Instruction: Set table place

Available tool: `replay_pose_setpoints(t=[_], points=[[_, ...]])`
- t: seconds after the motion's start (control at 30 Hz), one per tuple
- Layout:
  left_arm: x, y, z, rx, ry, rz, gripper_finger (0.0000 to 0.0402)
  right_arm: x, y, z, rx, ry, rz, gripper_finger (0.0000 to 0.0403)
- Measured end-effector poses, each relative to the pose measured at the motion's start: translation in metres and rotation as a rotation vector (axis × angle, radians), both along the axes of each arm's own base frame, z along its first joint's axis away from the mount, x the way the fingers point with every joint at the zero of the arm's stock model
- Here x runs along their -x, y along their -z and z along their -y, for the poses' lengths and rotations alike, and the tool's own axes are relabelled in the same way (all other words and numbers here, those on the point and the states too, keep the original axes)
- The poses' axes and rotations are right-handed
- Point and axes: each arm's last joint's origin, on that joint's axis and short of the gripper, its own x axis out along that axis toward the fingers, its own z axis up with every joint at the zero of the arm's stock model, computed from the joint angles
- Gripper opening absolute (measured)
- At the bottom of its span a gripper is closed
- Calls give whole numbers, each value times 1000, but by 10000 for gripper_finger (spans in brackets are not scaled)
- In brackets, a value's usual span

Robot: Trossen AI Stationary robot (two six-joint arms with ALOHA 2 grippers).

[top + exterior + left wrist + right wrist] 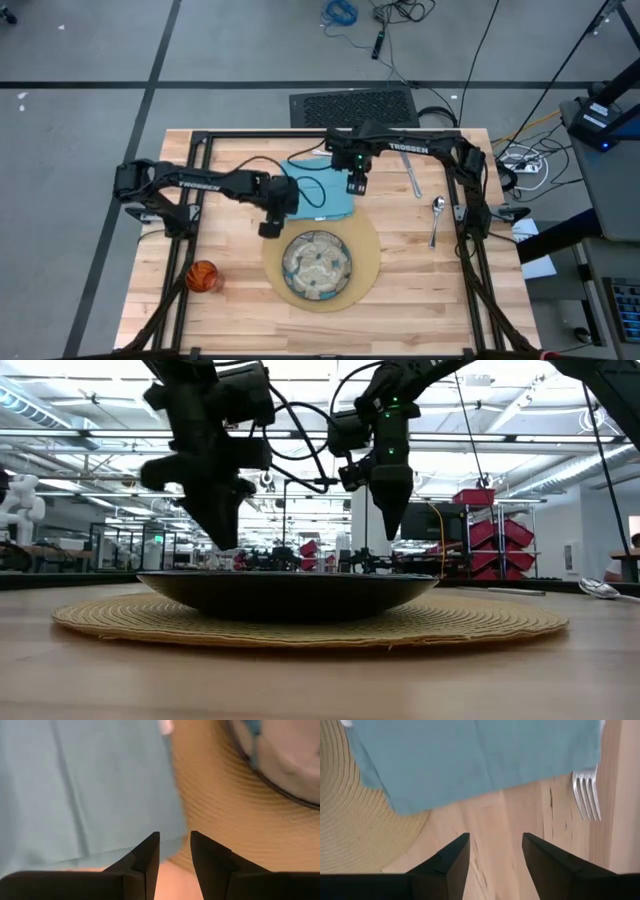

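Note:
A light-blue napkin lies flat on the table, its near edge overlapping the far rim of the round tan mat. A greenish patterned plate rests on the mat. My left gripper hangs open above the napkin's near left corner, where it meets the mat. My right gripper hangs open, pointing down, above bare wood by the napkin's right edge. A fork lies partly under the napkin's far edge. Both grippers hold nothing.
A spoon lies on the wood right of the mat. An orange cup stands near the table's left edge. In the low view both grippers hang above the plate's far rim.

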Motion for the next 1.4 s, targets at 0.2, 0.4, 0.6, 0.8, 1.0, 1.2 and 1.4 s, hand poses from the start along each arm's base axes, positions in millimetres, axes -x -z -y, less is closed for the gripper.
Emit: replay_pose_setpoints(t=[0.2, 0.4, 0.6, 0.8, 1.0, 1.2, 1.4], points=[[1, -5, 22, -11, 54, 8, 96, 2, 0, 2, -3, 8, -9, 162], [-6, -3, 28, -81, 47, 51, 96, 3, 0, 4, -3, 16, -8, 160], [-11, 3, 26, -96, 27, 94, 96, 2, 0, 4, 0, 16, -1, 160], [-20, 20, 23, -134, 9, 113, 96, 2, 0, 4, -1, 16, -3, 160], [-27, 33, 17, -131, -4, 112, 96, 3, 0, 4, -4, 17, -10, 160], [-31, 44, 16, -145, -6, 86, 96, 3, 0, 4, -4, 20, -10, 160], [-32, 43, 16, -152, -11, 98, 96, 3, 0, 4, -4, 20, -12, 160]])
